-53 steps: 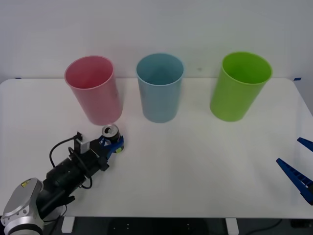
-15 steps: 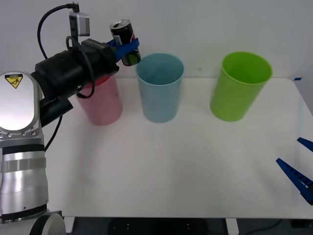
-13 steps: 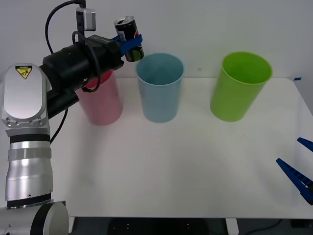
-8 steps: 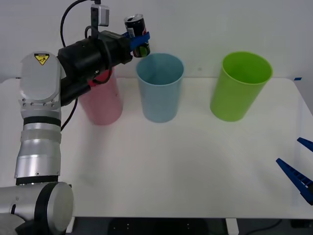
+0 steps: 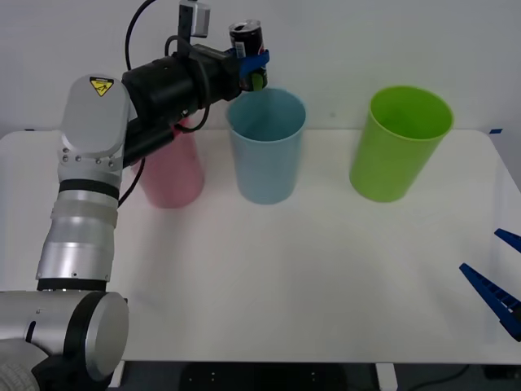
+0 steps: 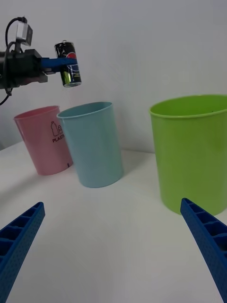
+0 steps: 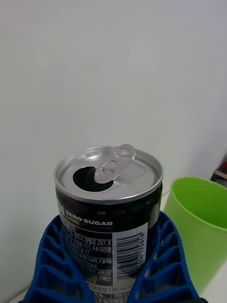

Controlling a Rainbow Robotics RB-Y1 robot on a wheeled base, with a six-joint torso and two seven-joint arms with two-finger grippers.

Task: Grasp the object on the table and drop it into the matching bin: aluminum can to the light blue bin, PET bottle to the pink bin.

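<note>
My left gripper [image 5: 251, 65] is shut on the aluminum can [image 5: 247, 39], a small dark can with a silver opened top [image 7: 108, 172], and holds it upright in the air just above the left rim of the light blue bin [image 5: 266, 147]. From the right wrist view the can [image 6: 69, 63] hangs above and a little to one side of the light blue bin [image 6: 93, 144]. The pink bin [image 5: 173, 171] stands left of the blue one, partly behind my left arm. My right gripper [image 5: 498, 281] hangs open well above the table's right edge, its fingers [image 6: 206, 236] spread wide.
A lime-green bin [image 5: 399, 142] stands at the back right of the white table [image 5: 309, 277]. All three bins line up along the table's far side. A white wall closes the scene behind them.
My left arm has lifted the can from the table in front of the pink bin, then carried it up and to the right, from over the pink bin to the blue bin's rim.
</note>
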